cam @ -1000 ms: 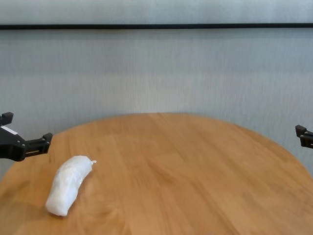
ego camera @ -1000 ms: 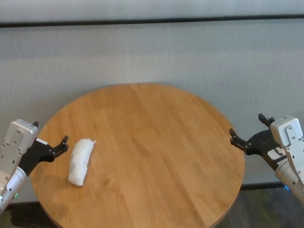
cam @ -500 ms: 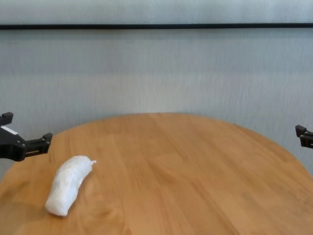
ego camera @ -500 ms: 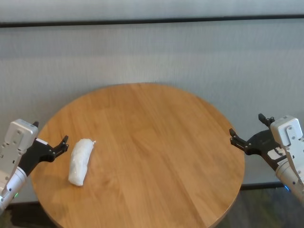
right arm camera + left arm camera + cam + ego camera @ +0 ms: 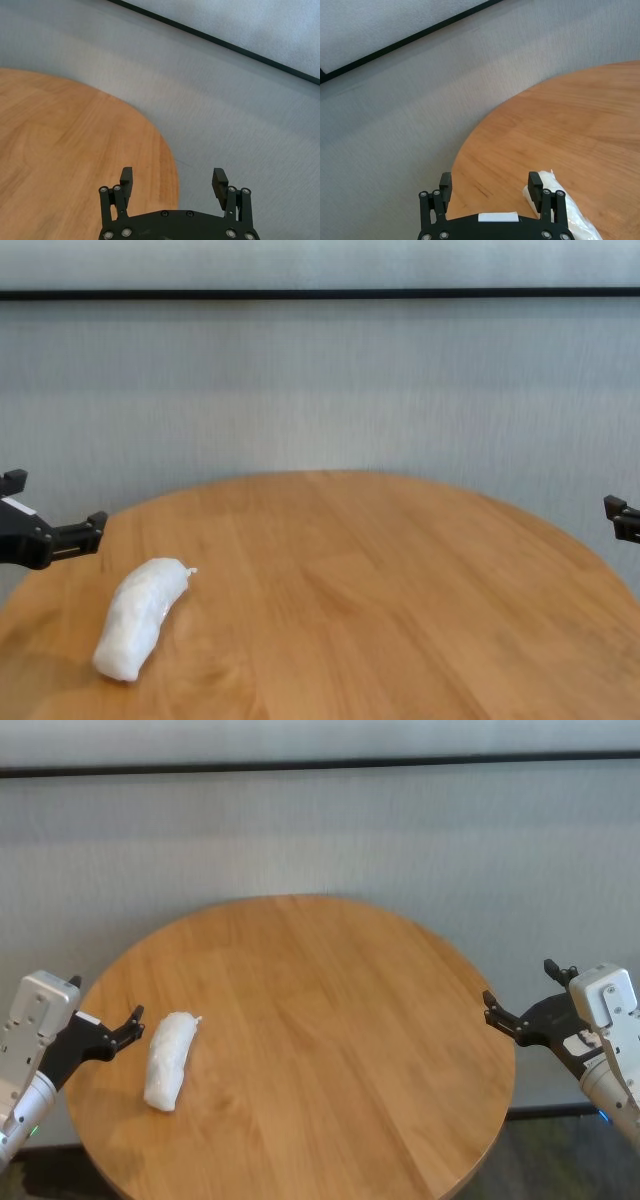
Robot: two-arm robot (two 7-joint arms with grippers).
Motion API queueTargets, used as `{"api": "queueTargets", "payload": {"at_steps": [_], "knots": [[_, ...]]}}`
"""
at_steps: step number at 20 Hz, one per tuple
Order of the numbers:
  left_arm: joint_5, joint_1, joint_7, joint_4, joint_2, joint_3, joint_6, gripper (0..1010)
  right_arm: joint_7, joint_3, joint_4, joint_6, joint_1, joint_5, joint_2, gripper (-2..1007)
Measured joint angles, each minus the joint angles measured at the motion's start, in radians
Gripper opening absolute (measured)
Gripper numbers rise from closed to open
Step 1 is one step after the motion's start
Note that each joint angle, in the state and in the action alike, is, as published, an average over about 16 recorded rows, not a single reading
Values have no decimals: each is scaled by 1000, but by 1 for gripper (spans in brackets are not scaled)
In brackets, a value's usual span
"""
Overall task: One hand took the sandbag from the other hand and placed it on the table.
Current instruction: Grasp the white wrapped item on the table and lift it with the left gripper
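Both claws are seen spread wide and holding nothing: the left gripper [image 5: 128, 1025] is poised just beside the sandbag [image 5: 168, 1060] at the table's [image 5: 330, 1020] left edge, and the right gripper [image 5: 497, 1011] is parked at the opposite edge, well apart from the sandbag. Lying flat on the wood, the sandbag appears untouched by either gripper, though the gap is hard to judge in the left wrist view. The handover and placing are judged done, with both arms already withdrawn and still.
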Motion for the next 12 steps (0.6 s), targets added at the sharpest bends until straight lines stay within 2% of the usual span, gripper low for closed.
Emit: {"api": "queueTargets", "payload": {"at_steps": [12], "knots": [[-5,6,-15,-5,2,-5,10,1002,0,0,0,0,0,0,0,1001]]}}
